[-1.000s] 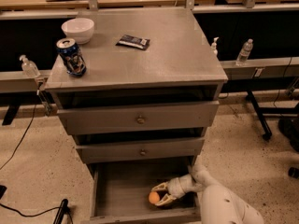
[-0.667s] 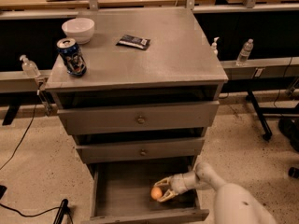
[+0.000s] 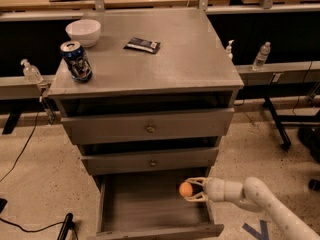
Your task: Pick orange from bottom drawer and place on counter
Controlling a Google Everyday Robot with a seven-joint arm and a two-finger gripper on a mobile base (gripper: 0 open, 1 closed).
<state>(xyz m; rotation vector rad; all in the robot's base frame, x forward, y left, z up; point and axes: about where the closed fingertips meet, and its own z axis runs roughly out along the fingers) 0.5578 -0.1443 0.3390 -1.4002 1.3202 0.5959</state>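
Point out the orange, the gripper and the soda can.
orange (image 3: pixel 185 189), camera view: centre of the fruit.
gripper (image 3: pixel 188 189), camera view: between fingertips clasping the orange, above the bottom drawer (image 3: pixel 140 202).
soda can (image 3: pixel 76 62), camera view: middle of its side.

Dim overhead light, claw (image 3: pixel 188 189) over shadowed drawer (image 3: pixel 147 206)

Grey counter (image 3: pixel 190 59): white bowl (image 3: pixel 83 31) back-left, soda can (image 3: pixel 76 61) front-left, dark packet (image 3: pixel 142 45) mid-back. Below, gripper (image 3: pixel 188 190) over open bottom drawer (image 3: pixel 150 211), clasping orange (image 3: pixel 185 189).

Dull metallic counter (image 3: pixel 180 59); smooth orange (image 3: pixel 185 189) in claw (image 3: pixel 188 189) over bottom drawer (image 3: pixel 145 205)
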